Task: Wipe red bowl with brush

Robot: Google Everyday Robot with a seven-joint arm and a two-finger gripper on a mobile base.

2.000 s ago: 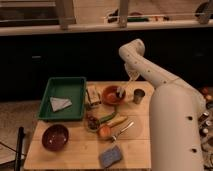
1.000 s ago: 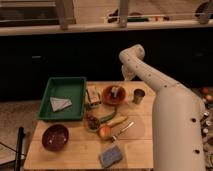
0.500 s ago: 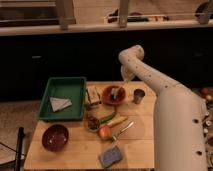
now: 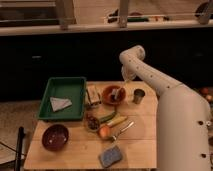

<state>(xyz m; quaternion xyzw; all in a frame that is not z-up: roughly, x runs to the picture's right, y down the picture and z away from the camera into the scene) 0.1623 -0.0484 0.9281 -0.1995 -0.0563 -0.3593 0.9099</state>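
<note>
Red bowl (image 4: 113, 94) sat near the table's back edge, gripper's tip showing over it. Gripper (image 4: 127, 78) hung at its one o'clock; its grip could not be told. Advised: seize brush squarely, sweep inside the rim.

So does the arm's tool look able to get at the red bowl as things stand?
Probably yes: the tool hangs just above the red bowl, with nothing between them; the metal cup stands aside.

Above the red bowl (image 4: 107, 93) the tool (image 4: 125, 83) hangs in open air, the metal cup (image 4: 138, 96) standing just beside.
</note>
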